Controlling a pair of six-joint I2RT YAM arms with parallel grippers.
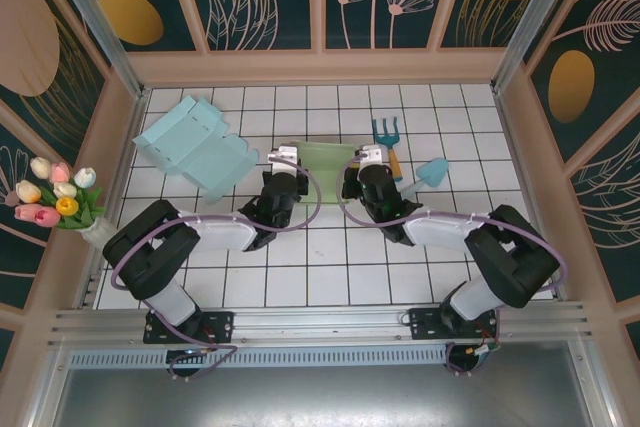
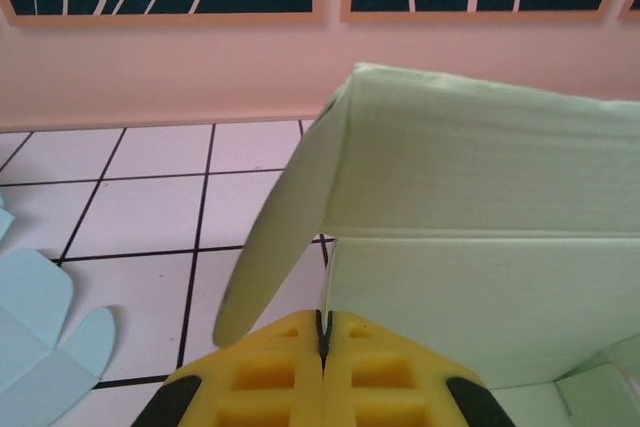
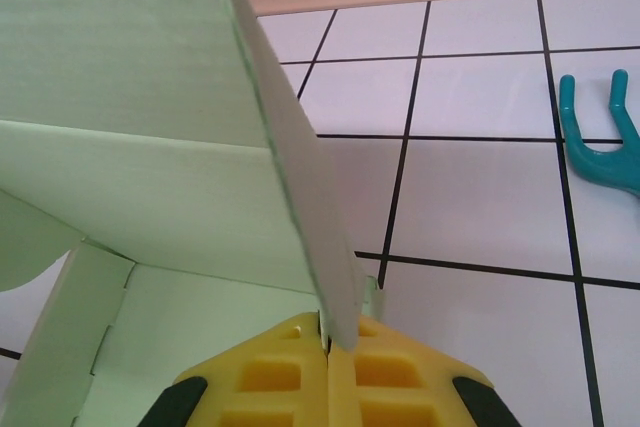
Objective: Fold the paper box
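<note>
Hands (image 2: 323, 335) (image 3: 328, 335) on half-folded green box (image 1: 325, 159)

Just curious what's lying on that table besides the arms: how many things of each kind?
Paper boxes: 2, the green paper box and the light blue paper box
Garden tools: 2, the rake and the trowel
Flower bunches: 1, the tulips
Total: 5

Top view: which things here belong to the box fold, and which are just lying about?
In the job: green box; left gripper and right gripper, both shut on its side flaps.
Lying about: blue box, rake, trowel, tulips.
</note>
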